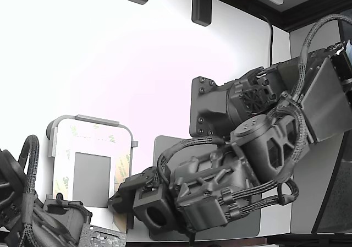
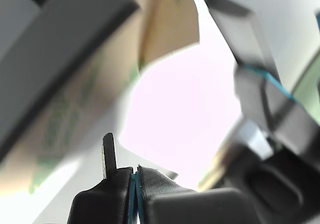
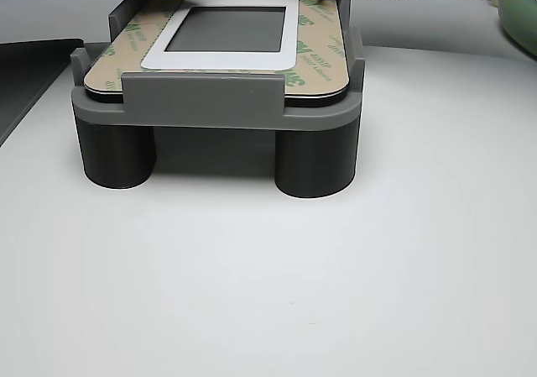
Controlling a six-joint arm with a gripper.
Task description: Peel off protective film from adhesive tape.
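Wrist view, fingers (image 2: 134, 176) pressed together, tan protective film (image 2: 165, 27) curling nearby

The arm (image 1: 258, 131) comes in from the exterior view's right and reaches low toward the left, with its wrist bent down and black braided cables running along it. The gripper (image 1: 118, 195) is at the arm's left end, close to the surface. In the wrist view the two dark fingers (image 2: 107, 189) are pressed together, with no gap between them. A second arm (image 1: 33, 208) shows at the exterior view's lower left.
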